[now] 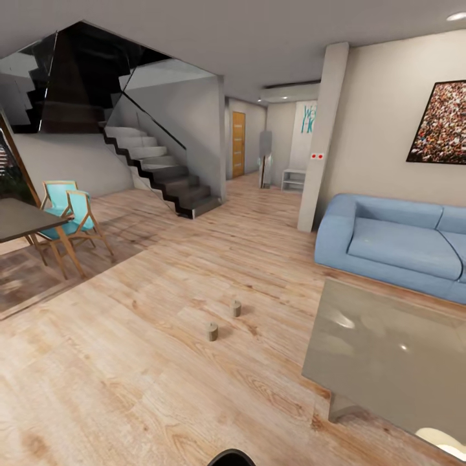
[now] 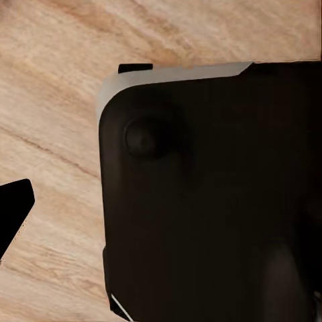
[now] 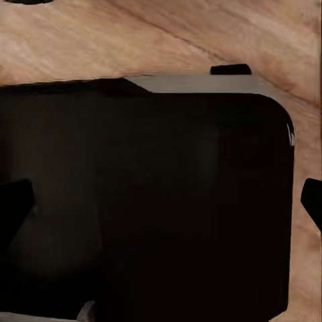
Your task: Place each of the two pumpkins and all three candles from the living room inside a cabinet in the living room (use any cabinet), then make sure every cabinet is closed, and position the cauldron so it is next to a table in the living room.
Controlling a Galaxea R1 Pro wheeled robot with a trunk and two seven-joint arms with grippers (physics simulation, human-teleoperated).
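Two candles, small tan cylinders, stand upright on the wooden floor in the head view: the nearer candle (image 1: 212, 331) and another candle (image 1: 236, 309) a little beyond it. The table (image 1: 388, 349), low with a glass top, is at the near right. The pumpkins, the cabinet and the cauldron are out of view. In the left wrist view my left gripper (image 2: 161, 215) hangs over the robot's black base (image 2: 215, 201), with one dark fingertip (image 2: 13, 215) at the picture's edge. My right gripper (image 3: 161, 204) is open above the same base, with a fingertip (image 3: 312, 201) at each side. Neither holds anything.
A blue sofa (image 1: 395, 246) stands behind the glass table, with a pillar (image 1: 323, 136) beside it. A dark-topped dining table (image 1: 22, 217) and turquoise chairs (image 1: 71, 213) are at the left. Stairs (image 1: 162, 171) rise at the back. Open wooden floor lies around the candles.
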